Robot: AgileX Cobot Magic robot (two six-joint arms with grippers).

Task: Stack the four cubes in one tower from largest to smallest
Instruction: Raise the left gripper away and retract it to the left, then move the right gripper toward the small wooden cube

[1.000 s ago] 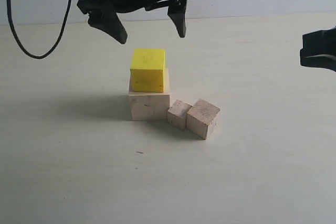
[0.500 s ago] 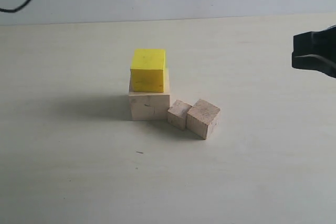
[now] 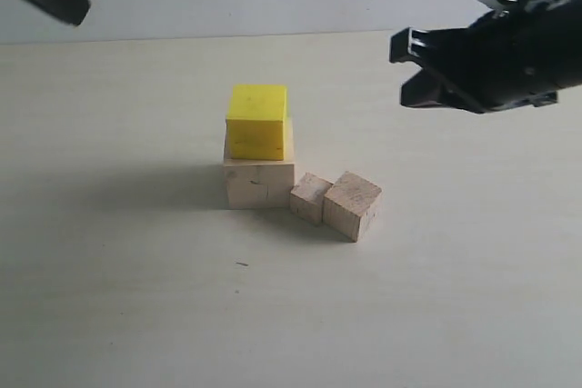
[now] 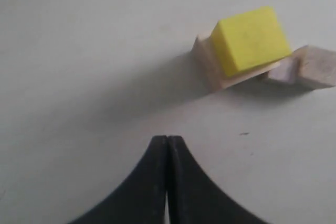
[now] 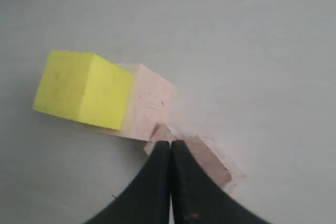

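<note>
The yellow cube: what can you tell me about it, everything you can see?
The yellow cube is bright, evenly coloured and matte, with crisp edges and a few faint specks. What it is made of is hard to tell. It sits upright and flat on the larger pale wooden cube, roughly square to it, leaving a narrow ledge of wood showing along one side. Only that wooden block touches it; nothing rests on its top face and nothing grips it.

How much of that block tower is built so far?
Half. The yellow cube sits on the big pale cube. Nothing is in hand: left pincer and right pincer are shut, empty. Left: the bigger brown cube, then the smaller brown cube, both on the table beside the base, must go on top.
</note>
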